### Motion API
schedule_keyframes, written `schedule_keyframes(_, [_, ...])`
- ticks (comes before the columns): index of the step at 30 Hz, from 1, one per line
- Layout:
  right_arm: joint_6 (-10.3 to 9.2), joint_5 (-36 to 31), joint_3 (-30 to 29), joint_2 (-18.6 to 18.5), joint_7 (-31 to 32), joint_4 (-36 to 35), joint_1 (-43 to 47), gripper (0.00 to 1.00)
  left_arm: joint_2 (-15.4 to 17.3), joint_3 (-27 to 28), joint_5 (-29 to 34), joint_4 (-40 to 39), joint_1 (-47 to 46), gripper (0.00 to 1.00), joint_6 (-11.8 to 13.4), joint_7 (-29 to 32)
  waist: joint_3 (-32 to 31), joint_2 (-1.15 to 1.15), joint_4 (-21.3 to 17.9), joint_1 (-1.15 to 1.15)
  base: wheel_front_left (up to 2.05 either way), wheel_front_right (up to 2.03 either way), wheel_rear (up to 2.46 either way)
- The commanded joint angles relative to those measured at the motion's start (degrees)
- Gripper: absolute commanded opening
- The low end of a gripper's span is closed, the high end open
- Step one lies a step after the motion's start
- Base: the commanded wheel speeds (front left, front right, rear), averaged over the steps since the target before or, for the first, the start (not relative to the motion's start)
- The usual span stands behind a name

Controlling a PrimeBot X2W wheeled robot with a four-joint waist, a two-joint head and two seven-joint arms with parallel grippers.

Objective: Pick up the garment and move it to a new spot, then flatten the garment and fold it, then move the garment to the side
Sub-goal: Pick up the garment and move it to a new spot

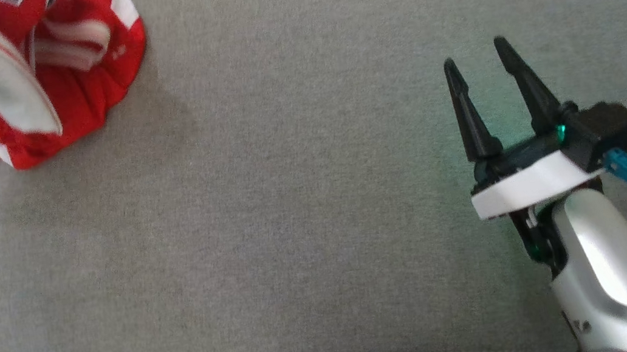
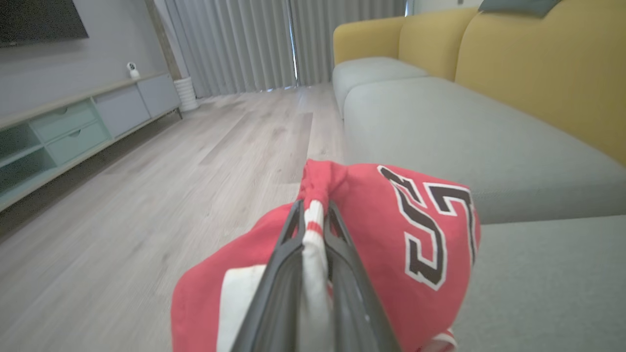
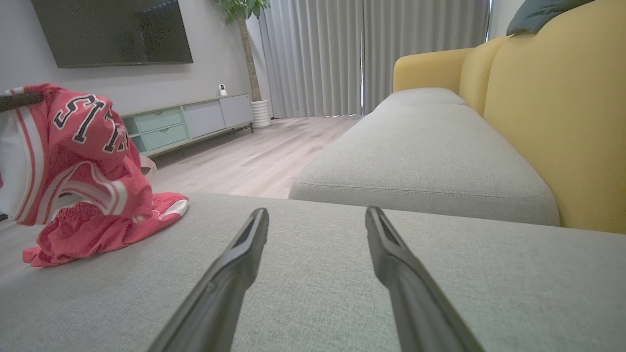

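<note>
The garment (image 1: 85, 79) is a red jersey with white trim and black-and-white numbers, bunched at the upper left of the grey cushion. My left gripper (image 2: 313, 205) is shut on a white-and-red striped edge of the garment (image 2: 420, 230) and holds it up, while another red garment lies below it on the cushion. In the right wrist view the garment (image 3: 83, 166) hangs at the left, above the other red garment on the seat. My right gripper (image 1: 476, 64) stands open over bare cushion at the right, far from the cloth, and its fingers (image 3: 244, 244) hold nothing.
The grey sofa seat (image 1: 293, 203) spreads wide between the two arms, with its front edge near the bottom. A yellow backrest (image 3: 562, 112) rises on the right. Beyond lie wood floor (image 2: 146, 186), a low cabinet (image 3: 190, 120) and curtains (image 3: 352, 54).
</note>
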Motion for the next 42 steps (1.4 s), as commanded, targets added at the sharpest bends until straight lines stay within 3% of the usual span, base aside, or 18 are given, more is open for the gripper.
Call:
schedule_keyframes(1, [0.43, 0.7, 1.1, 0.4, -0.6, -1.4, 1.2, 1.0, 3.1, 2.4, 0.8, -4.0, -2.1, 0.0, 0.5, -0.7, -2.4, 0.0, -1.4, 0.0, 0.0, 0.0, 0.0])
schedule_keyframes(10, [0.43, 3.2, 2.0, 0.4, -0.6, -1.3, 3.4, 1.0, -1.3, 1.1, 2.5, -12.5, 0.4, 0.0, 0.8, -0.7, -6.6, 0.0, -7.4, 0.0, 0.0, 0.0, 0.0])
schedule_keyframes(23, [0.43, 6.0, 5.9, 0.4, -0.6, -2.4, 2.4, 1.0, -12.5, -3.0, 0.9, -16.8, 4.9, 0.0, 2.0, -0.7, -6.6, 0.0, -21.0, 0.0, 0.0, 0.0, 0.0])
schedule_keyframes(32, [0.43, 5.8, 4.9, 0.4, -0.6, -3.3, 3.1, 1.0, -18.7, -4.8, 2.1, -17.5, 10.6, 0.0, 2.2, -0.7, -5.5, 0.0, -23.2, 0.0, 0.0, 0.0, 0.0])
schedule_keyframes(33, [0.43, 5.8, 4.7, 0.4, -0.6, -3.3, 3.3, 1.0, -18.9, -4.7, 2.5, -17.5, 11.7, 0.13, 2.4, -0.7, -5.5, 0.0, -22.9, 0.0, 0.0, 0.0, 0.0])
schedule_keyframes(34, [0.43, 5.9, 4.6, 0.4, -0.6, -3.3, 3.3, 1.0, -19.0, -4.5, 2.8, -17.4, 12.8, 0.62, 2.6, -0.7, -5.4, 0.0, -22.6, 0.0, 0.0, 0.0, 0.0])
schedule_keyframes(35, [0.43, 6.0, 4.6, 0.4, -0.6, -3.3, 3.4, 1.0, -19.0, -4.2, 3.2, -17.3, 13.9, 1.0, 2.9, -0.7, -5.4, 0.0, -22.2, 0.0, 0.0, 0.0, 0.0])
schedule_keyframes(42, [0.43, 5.7, 4.2, 0.4, -0.6, -3.1, 3.6, 1.0, -18.6, 1.2, 5.7, -19.7, 22.6, 1.0, 5.9, -0.7, -6.1, 0.0, -17.8, 0.0, 0.0, 0.0, 0.0])
